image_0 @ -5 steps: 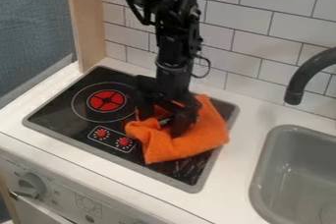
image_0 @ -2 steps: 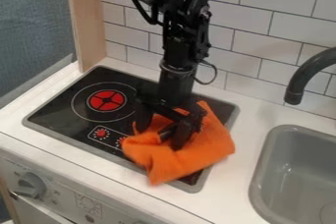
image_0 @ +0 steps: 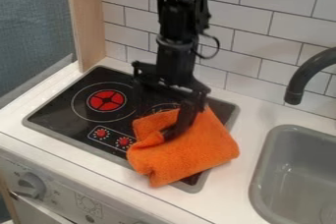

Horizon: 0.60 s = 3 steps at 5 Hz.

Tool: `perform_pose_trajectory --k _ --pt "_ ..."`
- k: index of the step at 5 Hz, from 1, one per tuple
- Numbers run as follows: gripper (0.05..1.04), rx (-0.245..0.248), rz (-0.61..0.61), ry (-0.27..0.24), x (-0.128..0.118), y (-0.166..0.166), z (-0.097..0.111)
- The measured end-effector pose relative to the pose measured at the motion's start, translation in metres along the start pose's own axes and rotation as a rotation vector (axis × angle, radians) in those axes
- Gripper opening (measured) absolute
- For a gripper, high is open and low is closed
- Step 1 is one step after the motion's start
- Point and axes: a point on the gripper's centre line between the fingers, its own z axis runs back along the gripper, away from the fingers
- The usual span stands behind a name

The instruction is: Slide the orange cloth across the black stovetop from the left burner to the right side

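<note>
The black gripper (image_0: 157,121) hangs over the right half of the stove, its fingers spread apart. One finger reaches down onto the orange cloth (image_0: 190,154), at a fold near the cloth's upper left part; the other stands farther left, behind the cloth's edge. Rumpled at its left side and flatter toward the right, the cloth lies across the right front part of the black stove top (image_0: 59,105) and overhangs its front right border. Part of the cloth is hidden behind the near finger.
A red burner mark (image_0: 107,100) and two red knobs (image_0: 112,137) are left of the cloth. The grey sink (image_0: 295,169) is at the right, under a dark faucet (image_0: 308,75). A tiled wall (image_0: 263,36) rises behind, with a wooden panel (image_0: 85,21) at the left.
The cloth has shifted toward the front right and lies more spread out. The gripper came a little forward with it, then lifted slightly and stands wider apart.
</note>
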Motion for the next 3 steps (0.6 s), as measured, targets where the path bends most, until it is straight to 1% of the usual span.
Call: perform_pose_trajectory --k 1,2,3 --pt "0.999 -0.012 0.004 -0.056 -0.006 0.007 0.02" --pt "0.999 -0.013 -0.027 -0.097 -0.011 0.007 0.031" --pt "0.999 -0.013 -0.031 -0.098 -0.011 0.007 0.031"
